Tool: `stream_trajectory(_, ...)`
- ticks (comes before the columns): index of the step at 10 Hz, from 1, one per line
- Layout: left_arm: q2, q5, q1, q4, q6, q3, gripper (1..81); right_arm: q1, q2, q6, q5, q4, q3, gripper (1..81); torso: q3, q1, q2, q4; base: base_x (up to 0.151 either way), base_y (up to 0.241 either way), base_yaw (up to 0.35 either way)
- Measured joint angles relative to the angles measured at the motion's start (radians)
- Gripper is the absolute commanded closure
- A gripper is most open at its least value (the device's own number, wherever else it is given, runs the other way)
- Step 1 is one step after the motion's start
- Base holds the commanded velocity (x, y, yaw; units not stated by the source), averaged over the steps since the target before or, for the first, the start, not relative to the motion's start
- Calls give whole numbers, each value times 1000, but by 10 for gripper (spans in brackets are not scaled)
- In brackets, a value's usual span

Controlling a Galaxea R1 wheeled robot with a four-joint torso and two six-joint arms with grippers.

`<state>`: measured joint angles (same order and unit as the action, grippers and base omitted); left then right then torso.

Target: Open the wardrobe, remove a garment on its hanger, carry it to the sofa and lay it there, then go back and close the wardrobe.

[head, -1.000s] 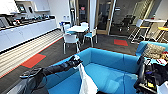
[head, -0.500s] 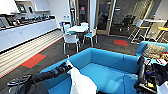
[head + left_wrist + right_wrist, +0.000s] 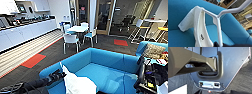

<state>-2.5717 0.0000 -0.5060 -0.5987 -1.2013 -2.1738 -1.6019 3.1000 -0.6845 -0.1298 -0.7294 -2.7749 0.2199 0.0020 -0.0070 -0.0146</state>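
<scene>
Dark carpet with orange patches runs past a white counter (image 3: pixel 27 32) and white chairs (image 3: pixel 71 40) toward the blue sofa (image 3: pixel 105 67). Over its near arm the left gripper (image 3: pixel 59 74) is clamped on the hanger (image 3: pixel 218 22), the white garment (image 3: pixel 77 83) draped from it above the seat. The right gripper is apart.

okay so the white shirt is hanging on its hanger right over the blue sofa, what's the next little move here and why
Probably ease the left gripper down and back toward me so the white T-shirt settles onto the seat of the sofa. The shirt hangs from the hanger above the blue cushion, one sleeve dangling free, so it looks not yet laid down; lowering first should keep it from sliding off the sofa's arm.
</scene>
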Motion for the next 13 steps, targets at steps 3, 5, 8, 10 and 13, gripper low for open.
stream_trajectory(3, 18, -14, -69, -27, 0, -20, 811, 0, 0, 0, 0, 0, 0, 10, 0, 0, 0, 0, 0, 0, 0)
stream_trajectory(5, 24, -24, -100, -43, 0, -64, 811, -3, 0, 0, 0, 0, 0, 10, 0, 0, 0, 0, 0, 0, 0)
stream_trajectory(8, 22, -31, -140, -51, 1, -119, 811, -3, 0, 0, 0, 0, 0, 10, 0, 0, 0, 0, 0, 0, 0)
stream_trajectory(10, 24, -35, -159, -53, 1, -159, 811, -3, 0, 0, 0, 0, 0, 10, 0, 0, 0, 0, 0, 0, 0)
stream_trajectory(13, 40, -84, -193, -60, 27, -162, 10, -3, 0, 0, 0, 0, 0, 10, 0, 0, 0, 0, 0, 0, 0)
